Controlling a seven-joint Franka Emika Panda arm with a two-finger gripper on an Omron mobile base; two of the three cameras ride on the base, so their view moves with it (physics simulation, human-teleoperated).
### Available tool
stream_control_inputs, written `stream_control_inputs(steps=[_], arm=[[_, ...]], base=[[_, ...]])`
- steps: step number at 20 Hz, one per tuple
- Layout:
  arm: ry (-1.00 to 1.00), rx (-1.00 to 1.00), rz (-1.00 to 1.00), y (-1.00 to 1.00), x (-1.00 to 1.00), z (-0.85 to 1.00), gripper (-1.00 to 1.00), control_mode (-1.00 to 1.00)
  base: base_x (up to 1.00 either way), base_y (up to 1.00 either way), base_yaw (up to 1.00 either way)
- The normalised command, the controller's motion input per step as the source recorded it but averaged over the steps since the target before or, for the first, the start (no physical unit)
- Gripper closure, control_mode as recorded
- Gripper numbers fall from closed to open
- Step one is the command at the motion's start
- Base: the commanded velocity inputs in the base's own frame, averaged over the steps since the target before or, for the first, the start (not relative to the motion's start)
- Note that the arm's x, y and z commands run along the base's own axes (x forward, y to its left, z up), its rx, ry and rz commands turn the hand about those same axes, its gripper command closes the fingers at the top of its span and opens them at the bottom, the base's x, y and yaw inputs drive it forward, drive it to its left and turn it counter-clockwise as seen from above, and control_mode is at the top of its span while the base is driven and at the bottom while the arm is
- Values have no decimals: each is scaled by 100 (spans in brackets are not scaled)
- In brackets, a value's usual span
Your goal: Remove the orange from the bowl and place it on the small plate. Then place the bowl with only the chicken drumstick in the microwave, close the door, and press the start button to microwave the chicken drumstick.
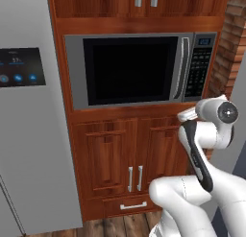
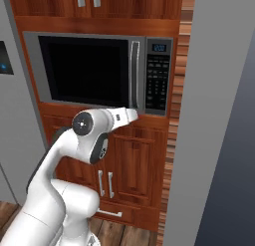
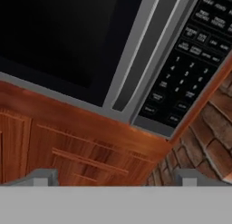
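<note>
End effector (image 3: 116,177) spread before the shut microwave (image 1: 139,70).
Its door (image 2: 89,70) fills the upper middle of the frame; the hand seems level with the keypad's lower corner, gripping nothing.

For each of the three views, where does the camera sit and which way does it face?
Left base view: behind the arm, to its left, facing the microwave; the white arm rises at lower right.
Right base view: behind the arm, to its right, facing the same microwave; the arm rises at lower left.
Hand view: on the hand, tilted, looking at the door and keypad; the open gripper shows below.
All share the door handle.
</note>
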Motion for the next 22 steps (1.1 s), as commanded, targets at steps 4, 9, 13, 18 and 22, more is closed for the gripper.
stream_control_inputs(steps=[4,9,13,18,22], arm=[[0,20,0,-19,0,0,-100,-100],[0,6,0,-11,1,0,-100,-100],[0,1,0,-2,0,0,-100,-100],[-4,0,1,0,1,0,-100,-100],[-24,-2,31,10,0,-16,-100,-100]], base=[[0,0,0],[0,0,0],[0,0,0],[0,0,0],[0,0,0]])
